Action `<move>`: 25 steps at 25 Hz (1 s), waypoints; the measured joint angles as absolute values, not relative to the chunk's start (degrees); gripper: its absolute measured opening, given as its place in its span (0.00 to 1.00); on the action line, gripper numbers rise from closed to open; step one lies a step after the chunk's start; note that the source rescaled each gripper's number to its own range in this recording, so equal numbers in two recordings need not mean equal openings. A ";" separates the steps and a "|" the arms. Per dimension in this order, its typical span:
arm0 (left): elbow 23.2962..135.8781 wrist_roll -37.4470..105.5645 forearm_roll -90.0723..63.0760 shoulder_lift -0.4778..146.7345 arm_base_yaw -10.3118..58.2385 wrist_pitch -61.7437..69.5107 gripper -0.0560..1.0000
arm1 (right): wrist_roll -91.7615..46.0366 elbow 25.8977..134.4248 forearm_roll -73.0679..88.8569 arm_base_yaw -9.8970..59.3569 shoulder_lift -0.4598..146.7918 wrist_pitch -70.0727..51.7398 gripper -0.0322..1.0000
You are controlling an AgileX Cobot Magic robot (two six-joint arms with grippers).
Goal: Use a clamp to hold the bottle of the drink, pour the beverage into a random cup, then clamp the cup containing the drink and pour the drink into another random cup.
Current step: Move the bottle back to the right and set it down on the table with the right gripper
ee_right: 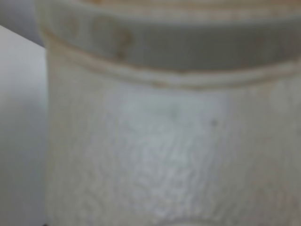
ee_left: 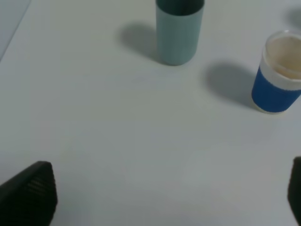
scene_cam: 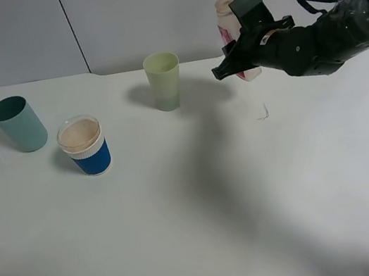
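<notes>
- The right gripper (scene_cam: 237, 57) is clenched on the bottle (scene_cam: 225, 11), which is roughly upright at the far right of the table (scene_cam: 202, 235), apart from the pale green cup (scene_cam: 164, 81).
- The left gripper (ee_left: 160, 200) hangs released and holds nothing, near the teal cup (ee_left: 179, 33) and the blue cup (ee_left: 277, 75).
- The slim plastic bottle could squash or slip in the grip while tilting.
- The wide neck may gush, so the stream could miss the green cup or topple it.
- I cannot tell how full the bottle is.
</notes>
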State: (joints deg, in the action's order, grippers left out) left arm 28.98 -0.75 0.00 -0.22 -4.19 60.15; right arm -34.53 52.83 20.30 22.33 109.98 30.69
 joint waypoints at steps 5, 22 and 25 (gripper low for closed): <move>28.98 -0.75 0.00 -0.22 -4.19 60.15 1.00 | -33.82 50.37 21.06 22.33 109.98 36.68 0.03; 28.98 -0.75 0.00 -0.22 -4.19 60.15 1.00 | -17.40 42.54 20.78 22.33 114.25 55.89 0.03; 28.98 -0.75 0.00 -0.22 -4.19 60.15 1.00 | -15.87 42.43 19.58 22.33 115.67 56.77 0.03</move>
State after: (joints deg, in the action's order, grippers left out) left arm 28.98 -0.75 0.00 -0.22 -4.19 60.15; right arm -15.87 42.43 19.58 22.33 115.67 56.77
